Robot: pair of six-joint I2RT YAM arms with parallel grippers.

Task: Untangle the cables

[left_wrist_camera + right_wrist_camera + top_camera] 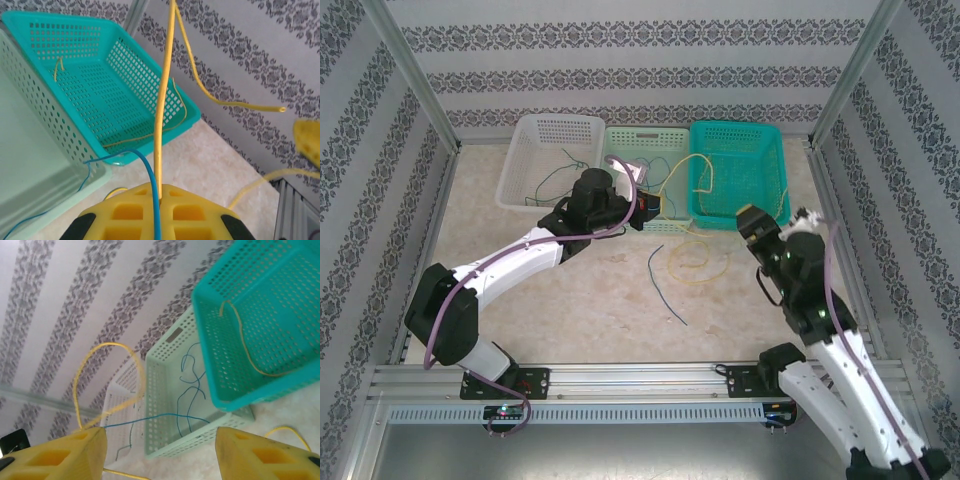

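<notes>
cables (pixel 698 262) lie over the far half of the table (pixel 570 310), in front of three baskets in a row: white basket (pixel 545 150), pale green basket (pixel 660 150), teal basket (pixel 750 160).

left gripper (pixel 157 192): pads pressed together. yellow cable (pixel 162 125) comes straight up out of the seam between them, pinched there. blue cable (pixel 150 180) runs down the same seam beside the yellow one, then arcs away toward the pale green basket. cannot tell whether the blue one is clamped or only lying in the groove. from above, this gripper sits at the near wall of the pale green basket.

right gripper (pixel 160 455): fingers (pixel 65 455) spread wide, nothing between the pads. a yellow loop (pixel 100 370) rises just beside the outer face of one pad; cannot tell if it touches. the blue cable crosses the view beyond the gap between the pads, apart from both. from above, this gripper hangs in front of the near right corner of the teal basket.

other strands:
- yellow ring on the table between the two grippers, near the right one.
- dark strand (pixel 665 285) on the table, just beside the ring; colour unclear.
- thin dark green strand (pixel 552 178) in the white basket.
- yellow strand (pixel 245 350) on the teal basket floor.
- blue curls in the pale green basket.
</notes>
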